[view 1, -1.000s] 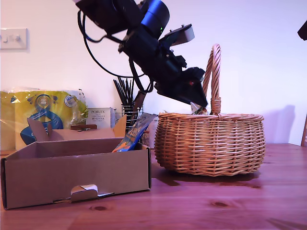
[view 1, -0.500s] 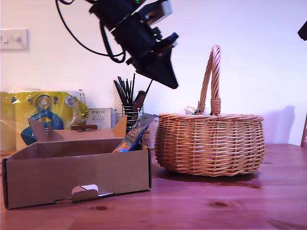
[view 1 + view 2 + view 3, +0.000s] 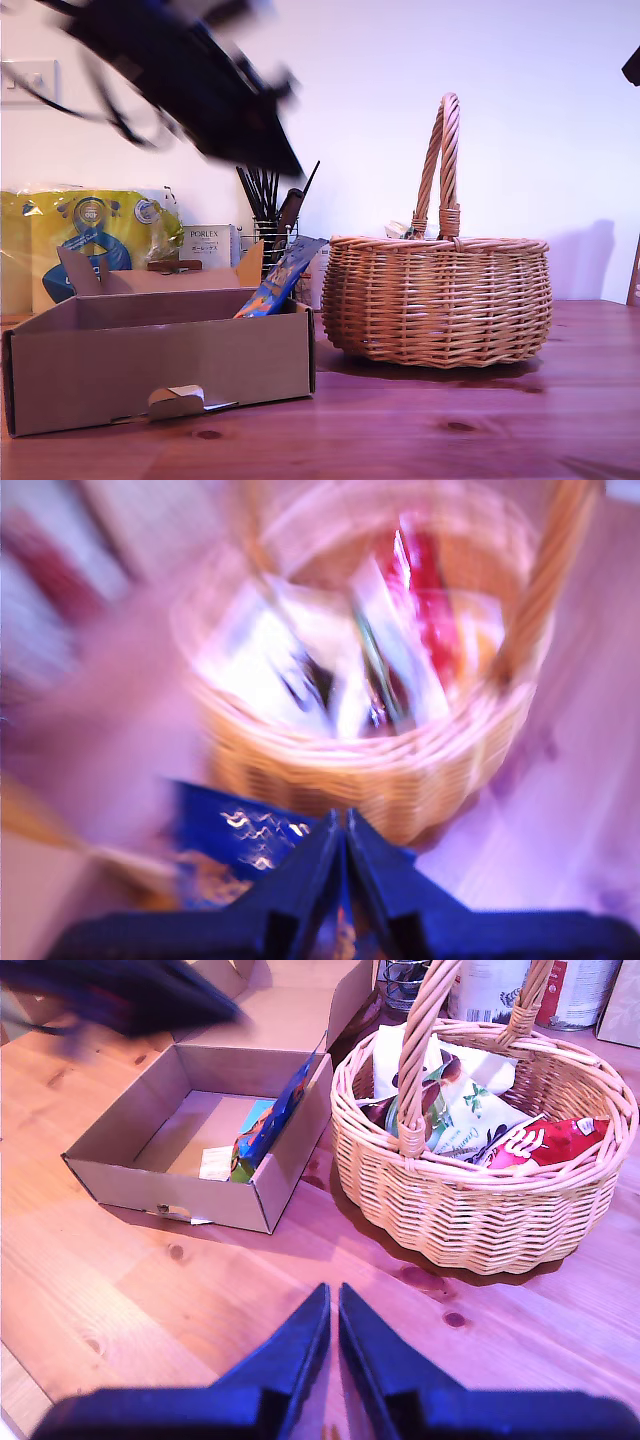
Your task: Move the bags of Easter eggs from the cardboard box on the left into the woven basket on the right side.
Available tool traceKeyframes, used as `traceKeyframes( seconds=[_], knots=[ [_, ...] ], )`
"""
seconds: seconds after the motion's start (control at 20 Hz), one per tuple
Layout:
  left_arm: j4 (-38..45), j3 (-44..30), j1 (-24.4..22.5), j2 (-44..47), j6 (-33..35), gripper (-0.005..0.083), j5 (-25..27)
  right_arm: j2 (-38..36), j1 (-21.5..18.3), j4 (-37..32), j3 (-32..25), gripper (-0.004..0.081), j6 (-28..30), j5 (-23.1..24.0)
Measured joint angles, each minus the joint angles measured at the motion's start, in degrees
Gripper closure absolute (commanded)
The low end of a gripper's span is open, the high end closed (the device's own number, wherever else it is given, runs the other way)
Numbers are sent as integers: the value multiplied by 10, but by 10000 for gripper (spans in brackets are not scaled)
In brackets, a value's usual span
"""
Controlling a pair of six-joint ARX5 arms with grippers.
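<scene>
Leaning in the cardboard box [image 3: 180, 1185], a blue bag [image 3: 281, 1110] propped against the wall nearest the woven basket [image 3: 480, 1210], its top poking above the rim [image 3: 285, 272]. Lying in the basket, several glossy bags [image 3: 460, 1110], white, green-white and a red one [image 3: 545, 1142], crowding under the arched handle [image 3: 441, 160]. Sitting just beside each other on the wooden table [image 3: 150, 1300], box toward the exterior view's left [image 3: 160, 365], basket toward its right [image 3: 437, 300].

Hanging blurred above the box in the exterior view, an arm [image 3: 190, 85]; which one, cannot tell. Looking down on the basket [image 3: 380, 770] and a blue bag [image 3: 240, 840], my first gripper [image 3: 346, 825], tips pressed together, empty. Hovering over bare table, my second gripper [image 3: 333, 1300], tips nearly meeting, gripping nothing.

Standing behind the box: a yellow pack [image 3: 90, 235], a white Porlex box [image 3: 208, 245], a wire pot of black sticks [image 3: 268, 215].
</scene>
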State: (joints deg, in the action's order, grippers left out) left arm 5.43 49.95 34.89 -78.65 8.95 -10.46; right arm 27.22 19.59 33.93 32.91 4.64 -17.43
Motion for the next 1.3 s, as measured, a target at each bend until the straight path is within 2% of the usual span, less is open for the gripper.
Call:
traceKeyframes(
  seconds=[0.1,0.15,0.2,0.25,0.3,0.35,0.4,0.6,0.9,1.2,1.3],
  knots=[
    [29,-40,8,49,-9,788,4,0,0,0,0,782,0,0],
    [26,-42,17,50,-9,715,3,0,0,0,0,782,0,0],
    [27,-42,29,39,-12,486,3,0,0,0,0,782,0,0],
    [30,-42,41,23,-12,181,1,0,0,0,0,782,0,0],
    [37,-43,49,5,-12,-52,6,0,0,0,0,782,0,0],
    [46,-44,57,-8,-12,45,17,0,0,0,0,782,0,0],
    [52,-46,62,-17,-12,69,29,0,0,0,0,782,0,0],
    [60,-46,64,-37,-16,65,76,0,0,0,0,782,0,0],
    [87,-46,67,-67,-16,61,80,0,0,0,0,782,0,0],
    [162,-46,67,-127,1,61,179,0,0,0,0,782,0,0],
    [163,-46,67,-147,2,61,192,0,0,0,0,782,0,0]
  ],
)
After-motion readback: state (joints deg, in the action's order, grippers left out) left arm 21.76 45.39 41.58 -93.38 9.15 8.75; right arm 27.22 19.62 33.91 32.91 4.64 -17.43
